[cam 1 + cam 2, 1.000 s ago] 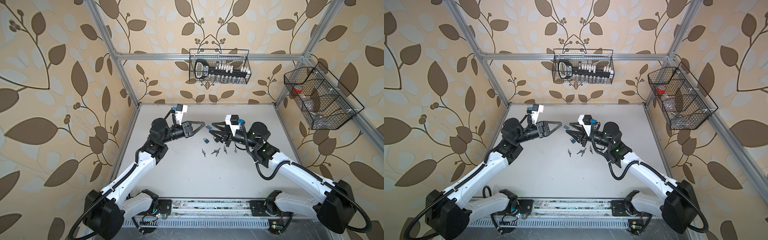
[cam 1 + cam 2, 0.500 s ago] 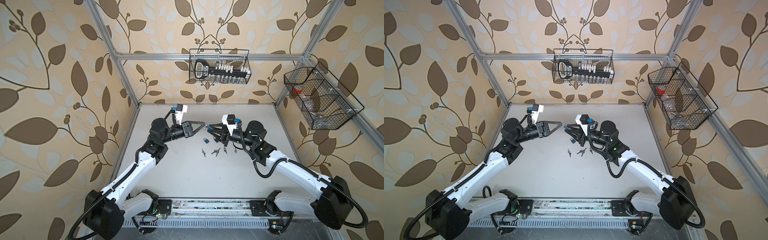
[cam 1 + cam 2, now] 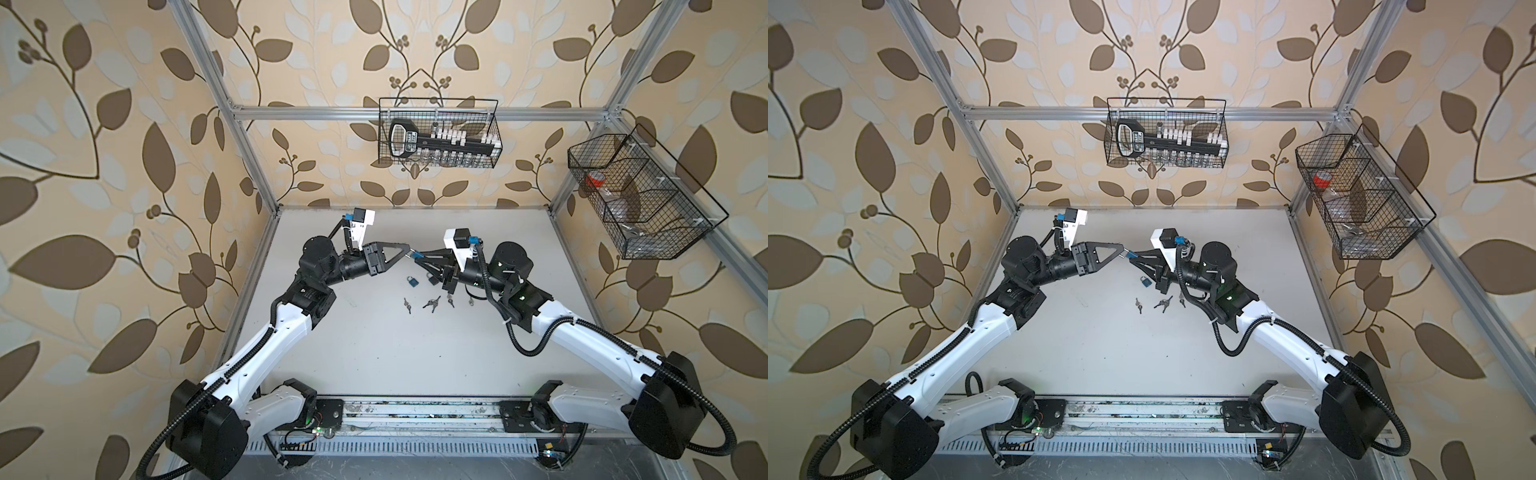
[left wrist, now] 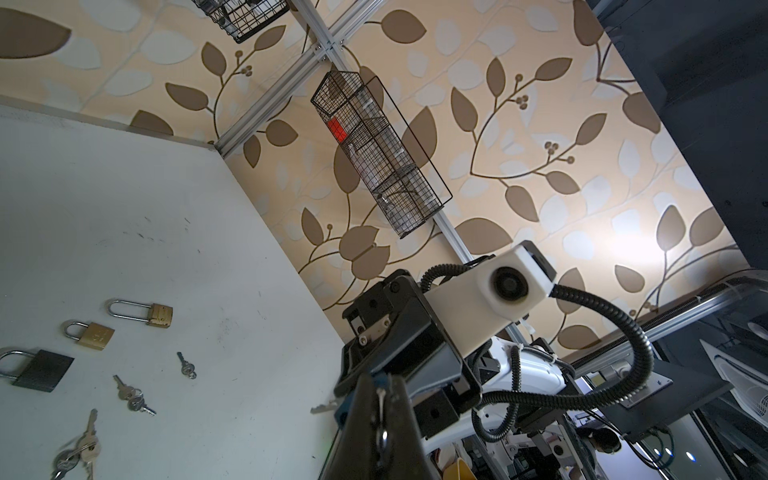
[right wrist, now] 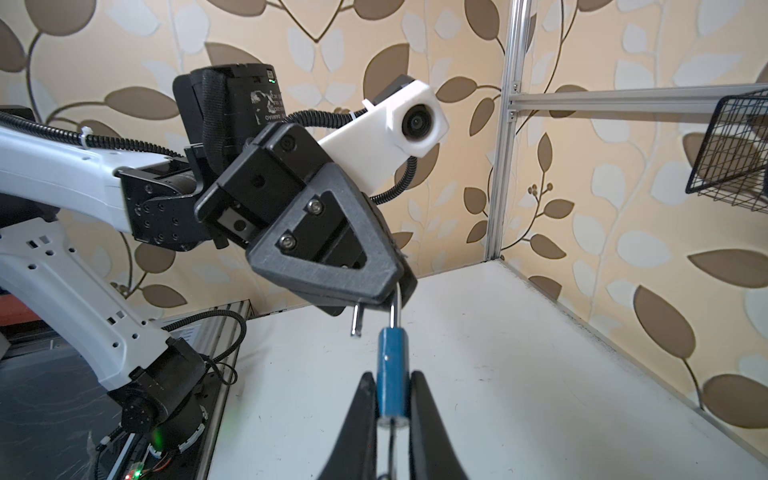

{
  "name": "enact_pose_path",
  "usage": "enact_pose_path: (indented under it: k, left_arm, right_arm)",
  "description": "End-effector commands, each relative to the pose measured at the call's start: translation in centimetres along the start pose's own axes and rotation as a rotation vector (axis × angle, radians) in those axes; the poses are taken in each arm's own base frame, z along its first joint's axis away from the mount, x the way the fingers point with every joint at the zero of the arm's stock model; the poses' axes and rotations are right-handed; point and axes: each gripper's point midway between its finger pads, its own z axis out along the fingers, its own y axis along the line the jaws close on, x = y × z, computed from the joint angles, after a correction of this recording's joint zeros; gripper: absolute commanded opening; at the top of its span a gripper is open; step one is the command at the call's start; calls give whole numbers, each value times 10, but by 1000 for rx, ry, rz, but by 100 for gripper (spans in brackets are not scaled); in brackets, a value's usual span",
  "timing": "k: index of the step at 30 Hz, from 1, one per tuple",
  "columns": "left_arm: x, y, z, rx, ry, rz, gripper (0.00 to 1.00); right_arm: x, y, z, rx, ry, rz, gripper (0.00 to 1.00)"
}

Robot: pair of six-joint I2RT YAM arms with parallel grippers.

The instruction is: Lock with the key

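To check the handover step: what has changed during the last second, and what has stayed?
The right end effector moved toward the left end effector and closed on the body of the blue padlock. The left end effector kept its grip on the shackle, in place. The loose keys on the table did not move.

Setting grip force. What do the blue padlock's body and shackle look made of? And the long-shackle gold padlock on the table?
Blue padlock body: matte blue skin, likely paint or plastic over metal; flat, even colour, no glare.
Shackle: bare polished steel, judging by its silver shine.
Long-shackle gold padlock: brass-looking body, satin yellow; its loop bright steel.
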Motion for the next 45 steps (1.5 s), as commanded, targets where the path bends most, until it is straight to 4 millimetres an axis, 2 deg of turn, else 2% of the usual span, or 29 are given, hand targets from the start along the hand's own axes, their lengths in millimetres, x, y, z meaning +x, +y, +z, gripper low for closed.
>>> enact_pose_path:
  k: [1,3,8,15,19,28,45]
  left_arm:
    - [-6,-26,-2,57,10,90,0]
    - [-5,-28,-2,53,21,117,0]
    - [-6,-37,-2,43,64,190,0]
    - [-4,-74,-6,115,120,330,0]
    - [-3,-85,-7,128,131,375,0]
    - [3,-90,-4,147,146,397,0]
    - [28,-84,6,170,204,369,0]
  right_arm:
    - [-36,16,-4,-68,-87,-8,4]
    - [-39,20,-6,-91,-93,4,0]
    - [-49,28,-11,-169,-89,101,0]
    - [-69,43,-15,-315,-62,254,0]
    - [-73,52,-16,-376,-41,313,0]
    - [-88,62,-21,-453,-62,371,0]
    - [-101,55,-16,-433,-108,357,0]
